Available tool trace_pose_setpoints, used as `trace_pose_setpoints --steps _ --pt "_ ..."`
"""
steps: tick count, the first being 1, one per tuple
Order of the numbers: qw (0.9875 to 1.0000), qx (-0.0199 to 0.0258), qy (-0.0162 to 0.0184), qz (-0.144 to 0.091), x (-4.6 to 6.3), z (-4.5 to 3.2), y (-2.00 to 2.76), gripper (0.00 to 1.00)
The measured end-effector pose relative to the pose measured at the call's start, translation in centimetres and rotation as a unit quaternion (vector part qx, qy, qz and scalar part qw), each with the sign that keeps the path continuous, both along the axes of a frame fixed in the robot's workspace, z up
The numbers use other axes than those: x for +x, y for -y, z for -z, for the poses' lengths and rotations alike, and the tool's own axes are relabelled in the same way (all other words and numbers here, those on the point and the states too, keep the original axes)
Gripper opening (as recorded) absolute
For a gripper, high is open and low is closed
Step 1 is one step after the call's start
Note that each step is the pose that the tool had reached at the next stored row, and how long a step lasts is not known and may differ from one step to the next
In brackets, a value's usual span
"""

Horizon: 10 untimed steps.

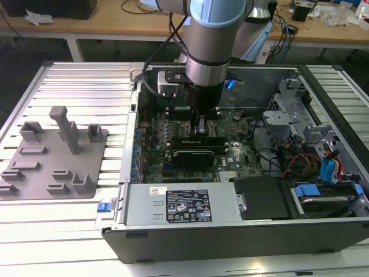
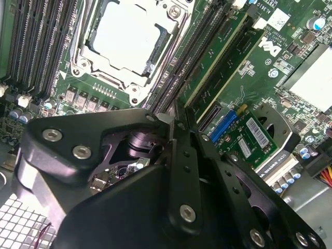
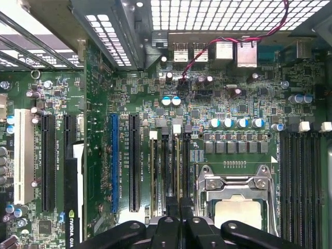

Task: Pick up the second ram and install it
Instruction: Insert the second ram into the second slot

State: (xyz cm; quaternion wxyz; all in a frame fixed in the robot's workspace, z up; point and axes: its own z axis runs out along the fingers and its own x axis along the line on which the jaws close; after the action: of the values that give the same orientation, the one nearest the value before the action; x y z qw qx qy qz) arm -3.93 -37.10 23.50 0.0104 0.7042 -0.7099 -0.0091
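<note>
Exterior view: ram (image 1: 199,137) in end effector (image 1: 199,129)

the arm (image 1: 210,29) comes down from the top of the exterior view. its blue-capped last joint stands upright and the silver wrist flange (image 1: 203,72) faces straight down. under it the black gripper (image 1: 199,124) hangs vertical, tips lowest. in both wrist views the gripper (image 2: 174,122) (image 3: 179,210) has its two black fingers (image 2: 187,171) folded in toward each other, tips side by side with only a thin slit between them. the outer links (image 3: 129,231) spread wide behind the tips.
</note>
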Motion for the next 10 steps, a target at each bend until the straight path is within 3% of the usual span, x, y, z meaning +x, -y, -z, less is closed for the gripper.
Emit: trace_pose_setpoints --steps 10 --pt "1.0 0.0001 0.0001 0.0 0.0 0.02 0.0 0.09"
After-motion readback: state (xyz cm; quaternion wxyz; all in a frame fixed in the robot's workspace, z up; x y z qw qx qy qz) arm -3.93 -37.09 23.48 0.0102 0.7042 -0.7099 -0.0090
